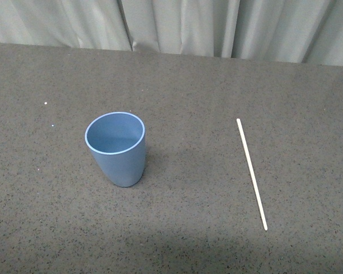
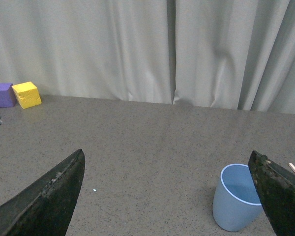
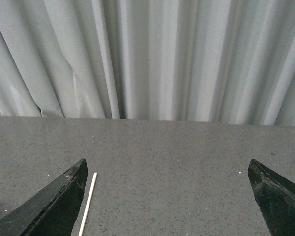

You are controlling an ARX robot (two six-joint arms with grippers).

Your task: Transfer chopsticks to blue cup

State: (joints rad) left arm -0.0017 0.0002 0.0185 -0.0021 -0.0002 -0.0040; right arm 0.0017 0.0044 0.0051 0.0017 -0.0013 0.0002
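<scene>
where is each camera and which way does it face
Front: on the body, looking down at the table, cup and chopstick; no arm shows.
Left wrist: on the left arm, facing cup and curtain; open left gripper frames it.
Right wrist: on the right arm, facing the curtain; open right gripper, chopstick end.
Shared: front and left wrist both show the cup.

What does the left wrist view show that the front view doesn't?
Only the left wrist view: a yellow block and a purple block by the curtain, and the open left pincer. Only the front view: the chopstick at full length, lying flat to the right of the blue cup; the wrist view catches just its tip. Both: the upright blue cup, the grey table and the curtain.
</scene>
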